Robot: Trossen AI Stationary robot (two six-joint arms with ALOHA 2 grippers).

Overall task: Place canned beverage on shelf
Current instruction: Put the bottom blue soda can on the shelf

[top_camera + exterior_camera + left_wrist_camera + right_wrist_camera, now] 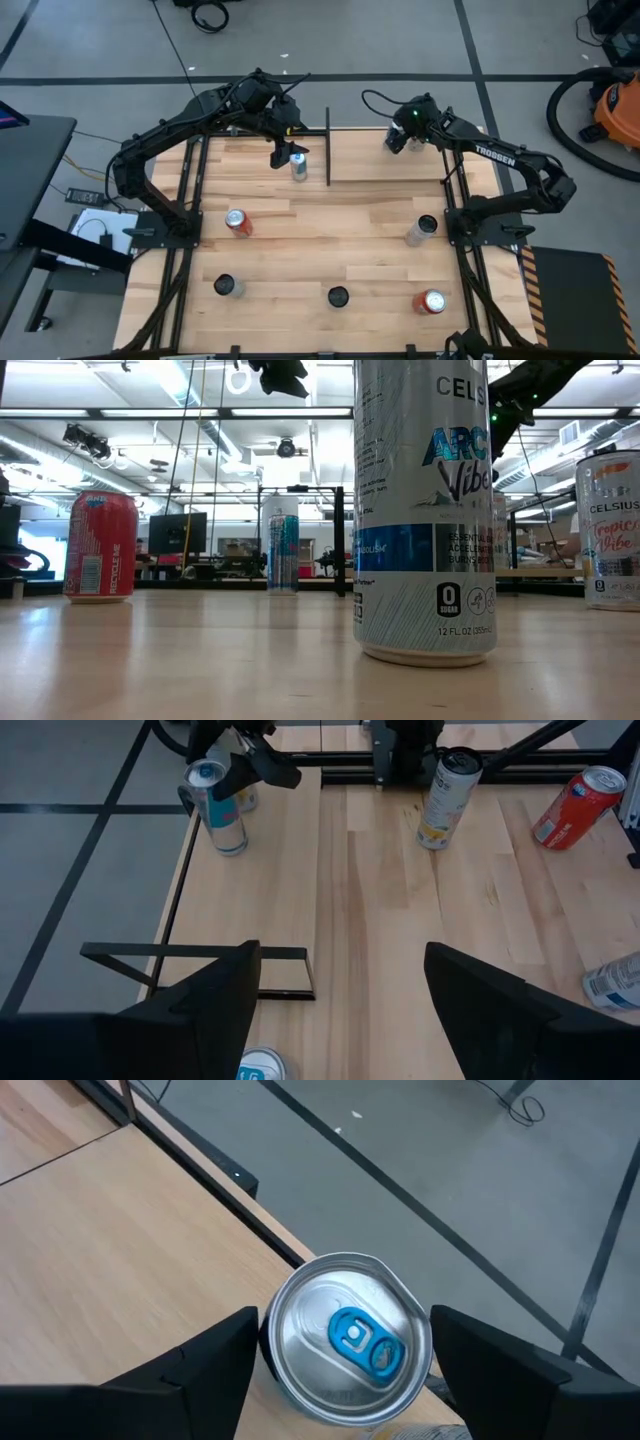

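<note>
The shelf (385,165) is the pale panel at the table's far right, edged by black rods. A silver canned beverage with a blue tab (350,1340) stands upright on the shelf's far edge (215,810). My right gripper (345,1365) is open, one finger on either side of the can's top. My left gripper (283,152) hangs open and high over the far middle of the table. A second blue-and-silver can (298,165) stands on the tabletop below it, just left of the shelf. My right gripper's fingers (215,1365) come slanting down from the table's near right and flank the can's upper wall (275,1350), close against both sides. Whether they touch it, I cannot tell. The can stands upright with its base on the shelf.
Several other cans are spread over the tabletop: a red one (237,222) at mid left, a silver one (423,230) at mid right, two dark-topped ones (224,286) (338,296) and a red one (431,302) near the front. The shelf's near part is bare.
</note>
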